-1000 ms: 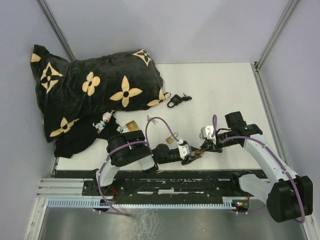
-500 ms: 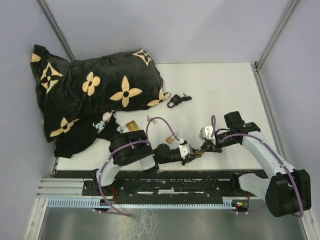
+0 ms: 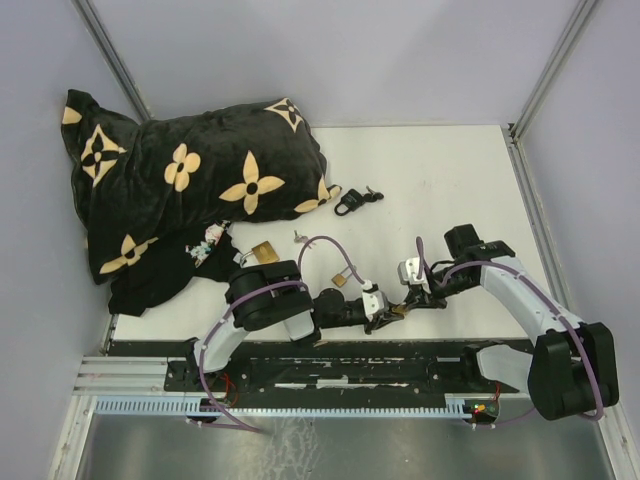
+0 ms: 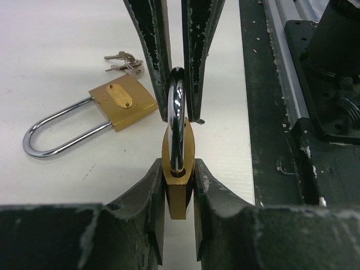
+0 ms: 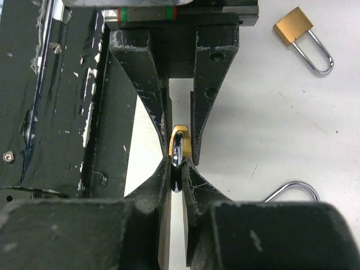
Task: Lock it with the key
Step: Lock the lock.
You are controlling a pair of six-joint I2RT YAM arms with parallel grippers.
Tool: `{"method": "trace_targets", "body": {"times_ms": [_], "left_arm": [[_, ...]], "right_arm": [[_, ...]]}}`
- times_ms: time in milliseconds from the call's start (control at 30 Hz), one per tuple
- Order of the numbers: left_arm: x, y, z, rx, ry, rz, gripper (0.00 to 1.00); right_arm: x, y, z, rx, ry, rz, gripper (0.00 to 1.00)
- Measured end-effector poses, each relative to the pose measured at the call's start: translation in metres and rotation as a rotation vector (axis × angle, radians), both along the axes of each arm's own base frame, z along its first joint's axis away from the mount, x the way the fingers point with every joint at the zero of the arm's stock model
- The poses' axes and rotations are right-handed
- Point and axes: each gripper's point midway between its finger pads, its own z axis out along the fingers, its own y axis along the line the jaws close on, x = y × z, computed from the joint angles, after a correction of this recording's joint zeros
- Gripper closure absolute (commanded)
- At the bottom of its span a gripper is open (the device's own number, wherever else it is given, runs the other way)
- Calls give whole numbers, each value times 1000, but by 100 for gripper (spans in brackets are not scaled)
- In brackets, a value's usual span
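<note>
Two grippers were on one brass padlock at the same time, held just above the white table near its front edge, right by the black base rail. The left gripper had its fingers pinched in on the flat sides of the lock's body, so it was closed down to about the body's thickness with the lock held edge-on. The right gripper came in from the opposite side – its jaws were almost together, clamped across the chrome shackle at the bend. In the right wrist view only a sliver of brass and chrome showed between the two pairs of fingers. Couldn't tell from any view whether the shackle was pushed home or popped.

On the table just to the side lay a second brass padlock, flat, with its long shackle pointing away from the held one and not touching it. A small bunch of keys sat just past that lock's body – no key was in either gripper.

From the top camera the two grippers met tip to tip in front of the arm bases. Farther back sat a black padlock by the edge of a black cushion with beige flower shapes.
</note>
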Motion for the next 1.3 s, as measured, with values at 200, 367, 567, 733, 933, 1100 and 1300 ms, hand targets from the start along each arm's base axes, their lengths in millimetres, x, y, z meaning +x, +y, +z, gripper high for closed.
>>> {"method": "trace_targets", "body": {"times_ms": [200,367,567,733,933,1100,1300], "left_arm": [[1,-5,-1,8,5,-15,97],[2,-6,-2,12,7,-13,97],[5,-10,-2,6,5,-13,97],[5,-12,-1,9,6,-19,97],[5,-13,-2,11,7,-22,97],[2,-14,-2,11,8,-37,97],[2,-14,-2,12,9,-42,97]], "right_arm": [[1,-7,-5,-54,14,-23,67],[4,-14,-5,-104,8,-66,59],[12,-16,12,-90,-36,-120,59],[12,-16,17,-80,-46,-123,63],[8,-16,13,-90,-21,-104,65],[6,-15,14,-89,-25,-84,66],[5,-8,19,-77,-41,-50,69]]}}
